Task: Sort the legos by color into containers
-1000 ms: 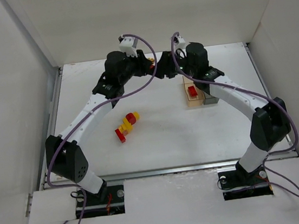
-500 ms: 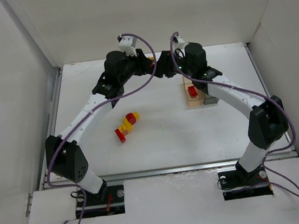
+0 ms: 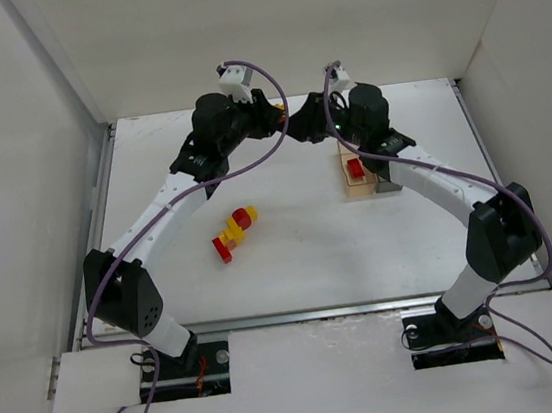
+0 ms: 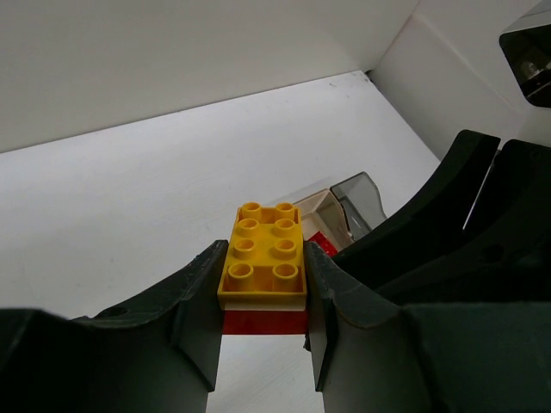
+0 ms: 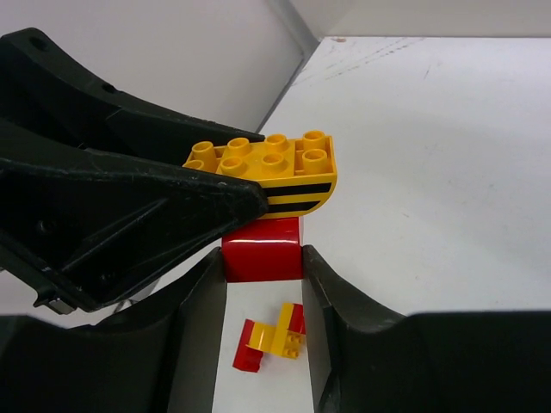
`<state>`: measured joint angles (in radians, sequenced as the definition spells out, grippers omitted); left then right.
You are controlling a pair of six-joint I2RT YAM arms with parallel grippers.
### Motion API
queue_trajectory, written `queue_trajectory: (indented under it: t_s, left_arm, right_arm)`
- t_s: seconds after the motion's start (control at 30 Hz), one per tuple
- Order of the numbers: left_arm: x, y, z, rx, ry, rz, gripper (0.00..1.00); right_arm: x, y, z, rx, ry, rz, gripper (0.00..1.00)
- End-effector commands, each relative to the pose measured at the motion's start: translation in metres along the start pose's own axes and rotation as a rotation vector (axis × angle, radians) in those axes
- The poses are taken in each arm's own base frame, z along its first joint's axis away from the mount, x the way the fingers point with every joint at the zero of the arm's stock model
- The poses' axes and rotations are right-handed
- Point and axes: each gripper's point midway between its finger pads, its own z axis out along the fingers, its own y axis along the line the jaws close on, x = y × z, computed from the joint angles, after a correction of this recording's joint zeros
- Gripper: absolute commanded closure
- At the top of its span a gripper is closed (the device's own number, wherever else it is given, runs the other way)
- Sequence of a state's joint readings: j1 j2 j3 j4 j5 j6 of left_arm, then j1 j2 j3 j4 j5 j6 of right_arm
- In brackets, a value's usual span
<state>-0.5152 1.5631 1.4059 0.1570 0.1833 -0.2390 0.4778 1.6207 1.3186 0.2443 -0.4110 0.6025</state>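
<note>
tabletop (image 4: 129, 198), red brick (image 4: 264, 323) half hidden under yellow brick (image 4: 263, 256)

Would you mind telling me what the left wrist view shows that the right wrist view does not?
Only the left wrist view shows the two joined bins, one amber, one grey. Only the right wrist view shows the loose red and yellow bricks on the table and the black stripes on the yellow brick. Both show the yellow brick stacked on the red brick, the left gripper clamping the yellow one and the right gripper the red one.
</note>
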Motion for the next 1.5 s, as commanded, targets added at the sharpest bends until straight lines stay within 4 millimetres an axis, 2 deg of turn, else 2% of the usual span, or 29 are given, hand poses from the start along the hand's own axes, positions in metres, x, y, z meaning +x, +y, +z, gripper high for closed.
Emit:
queue_trajectory:
  t_s: [0.0,0.07,0.1,0.2,0.23,0.27,0.4,0.47,0.5,0.53,0.6,0.63,0.7,0.77,0.8,0.9,1.17,1.3,1.33,1.37,1.4,1.43,1.47]
  left_arm:
    - [-0.006,-0.028,-0.006,0.107,0.014,0.001,1.00]
    - [-0.005,-0.030,-0.007,0.127,0.019,0.012,1.00]
    - [-0.004,-0.032,-0.007,0.137,0.022,0.012,1.00]
    - [-0.004,-0.032,-0.007,0.137,0.022,0.012,1.00]
    - [-0.005,-0.031,-0.007,0.128,0.020,0.012,1.00]
    - [-0.005,-0.031,-0.007,0.128,0.020,0.012,1.00]
    - [-0.012,-0.027,-0.005,0.102,-0.014,0.016,1.00]
    - [-0.023,-0.026,-0.004,0.092,-0.049,0.020,1.00]
    - [-0.029,-0.022,-0.004,0.066,-0.067,0.034,1.00]
    - [-0.028,-0.019,0.000,0.051,-0.070,0.033,1.00]
    - [-0.042,-0.017,-0.001,0.035,-0.110,0.062,1.00]
    - [-0.041,-0.013,0.003,0.014,-0.116,0.061,1.00]
    - [-0.049,-0.011,0.002,-0.001,-0.141,0.076,1.00]
    - [-0.053,-0.008,0.002,-0.019,-0.157,0.085,1.00]
    - [-0.054,-0.008,0.005,-0.019,-0.157,0.085,1.00]
    - [-0.056,-0.008,0.005,-0.017,-0.166,0.095,1.00]
    - [-0.058,-0.002,0.004,-0.036,-0.172,0.093,1.00]
    - [-0.052,0.000,0.004,-0.043,-0.149,0.091,1.00]
    - [-0.050,0.006,0.004,-0.055,-0.137,0.089,1.00]
    - [-0.048,0.006,0.003,-0.058,-0.128,0.088,1.00]
    - [-0.051,0.011,0.000,-0.069,-0.129,0.098,1.00]
    - [-0.041,0.017,0.000,-0.087,-0.104,0.104,1.00]
    - [-0.043,0.019,-0.003,-0.100,-0.109,0.126,1.00]
  right_arm:
    - [-0.051,0.045,-0.010,-0.110,-0.177,-0.055,0.64]
    - [-0.048,0.040,-0.005,-0.104,-0.168,-0.042,0.70]
    - [-0.051,0.043,-0.005,-0.109,-0.174,-0.045,0.76]
    - [-0.051,0.043,-0.005,-0.109,-0.174,-0.045,0.88]
    - [-0.051,0.043,-0.005,-0.109,-0.174,-0.045,0.99]
    - [-0.051,0.043,-0.005,-0.109,-0.174,-0.045,1.00]
    - [-0.040,0.043,-0.002,-0.121,-0.143,-0.049,1.00]
    - [-0.028,0.034,0.002,-0.100,-0.101,-0.039,1.00]
    - [-0.008,0.022,0.010,-0.066,-0.038,-0.038,1.00]
    - [0.000,0.018,0.011,-0.064,-0.004,-0.045,1.00]
    - [0.016,0.018,0.017,-0.055,0.049,-0.071,1.00]
    - [0.027,0.009,0.018,-0.031,0.085,-0.063,1.00]
    - [0.031,0.006,0.017,-0.020,0.103,-0.073,1.00]
    - [0.044,-0.006,0.019,0.010,0.154,-0.081,1.00]
    - [0.040,-0.005,0.021,0.010,0.155,-0.091,1.00]
    - [0.061,-0.019,0.021,0.040,0.232,-0.086,1.00]
    - [0.064,-0.019,0.017,0.034,0.248,-0.110,1.00]
    - [0.066,-0.027,0.010,0.088,0.239,-0.109,1.00]
    - [0.061,-0.033,0.005,0.119,0.234,-0.105,1.00]
    - [0.057,-0.056,-0.001,0.207,0.223,-0.081,1.00]
    - [0.051,-0.068,-0.009,0.260,0.214,-0.075,1.00]
    - [0.056,-0.085,-0.023,0.343,0.241,-0.042,1.00]
    - [0.046,-0.117,-0.037,0.468,0.215,-0.031,1.00]
